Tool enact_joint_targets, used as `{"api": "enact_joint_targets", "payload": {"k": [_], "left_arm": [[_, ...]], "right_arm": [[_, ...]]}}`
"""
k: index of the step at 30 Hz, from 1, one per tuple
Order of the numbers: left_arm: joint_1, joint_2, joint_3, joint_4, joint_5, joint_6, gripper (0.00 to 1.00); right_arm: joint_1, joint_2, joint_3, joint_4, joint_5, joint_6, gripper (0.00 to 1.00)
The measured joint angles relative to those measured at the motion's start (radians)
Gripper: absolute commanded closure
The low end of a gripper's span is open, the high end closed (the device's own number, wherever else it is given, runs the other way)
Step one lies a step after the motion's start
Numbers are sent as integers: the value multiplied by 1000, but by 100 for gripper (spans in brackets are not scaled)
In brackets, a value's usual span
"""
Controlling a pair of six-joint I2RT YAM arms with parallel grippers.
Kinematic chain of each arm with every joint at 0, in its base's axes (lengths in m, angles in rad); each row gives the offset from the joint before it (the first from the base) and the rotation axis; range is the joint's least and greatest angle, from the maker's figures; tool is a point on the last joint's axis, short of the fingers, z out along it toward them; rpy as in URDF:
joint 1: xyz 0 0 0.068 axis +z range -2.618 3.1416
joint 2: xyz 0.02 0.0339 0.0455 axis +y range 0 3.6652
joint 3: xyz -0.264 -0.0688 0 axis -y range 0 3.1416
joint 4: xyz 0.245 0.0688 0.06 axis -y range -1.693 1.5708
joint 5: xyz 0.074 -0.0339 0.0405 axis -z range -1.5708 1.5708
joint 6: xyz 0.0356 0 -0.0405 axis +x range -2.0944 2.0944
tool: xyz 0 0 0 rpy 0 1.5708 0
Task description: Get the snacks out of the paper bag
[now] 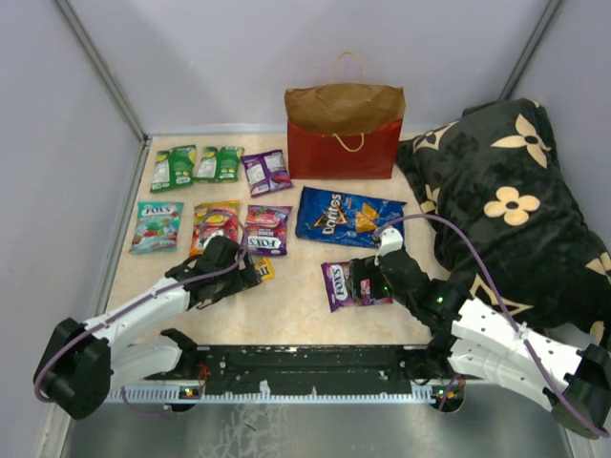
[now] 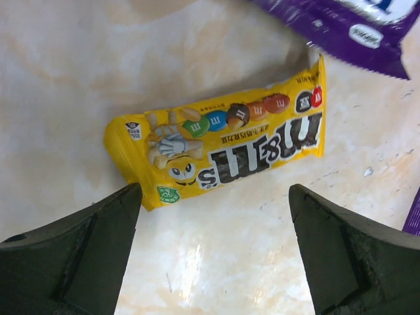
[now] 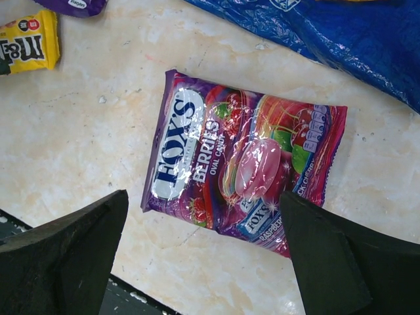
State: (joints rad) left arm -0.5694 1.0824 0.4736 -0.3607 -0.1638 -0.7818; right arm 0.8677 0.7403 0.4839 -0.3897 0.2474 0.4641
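The brown and red paper bag (image 1: 344,129) stands upright at the back of the table. Snacks lie flat in front of it: green packets (image 1: 173,168), purple ones (image 1: 266,172) and the blue Doritos bag (image 1: 348,218). My left gripper (image 1: 239,272) (image 2: 215,197) hangs open just short of a yellow M&M's packet (image 2: 223,147) (image 1: 263,269), with nothing between its fingers. My right gripper (image 1: 368,277) (image 3: 203,197) is open above the near edge of a purple Fox's Berries packet (image 3: 243,161) (image 1: 355,283), and it holds nothing.
A black pillow with cream flowers (image 1: 506,210) fills the right side, close to the right arm. More packets lie at the left: a teal Fox's one (image 1: 157,227), an orange one (image 1: 217,224) and a purple one (image 1: 267,229). Grey walls enclose the table.
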Motion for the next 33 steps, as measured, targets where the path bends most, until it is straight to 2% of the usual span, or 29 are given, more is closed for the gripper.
{"api": "enact_joint_targets", "payload": {"k": [11,15,22,33], "left_arm": [[0,-122,-3,-333,-74,-309,0],[0,-130,4,-407,-117,-374,1],[0,-79,124,-486,-205,-359,0],[-2,6,146,-461,-147,-211,1]], "right_arm": [[0,1,0,1,-27,2,1],[0,17,0,4,-35,4,1],[0,33,0,3,-42,5,1],[0,35,0,2,-51,9,1]]}}
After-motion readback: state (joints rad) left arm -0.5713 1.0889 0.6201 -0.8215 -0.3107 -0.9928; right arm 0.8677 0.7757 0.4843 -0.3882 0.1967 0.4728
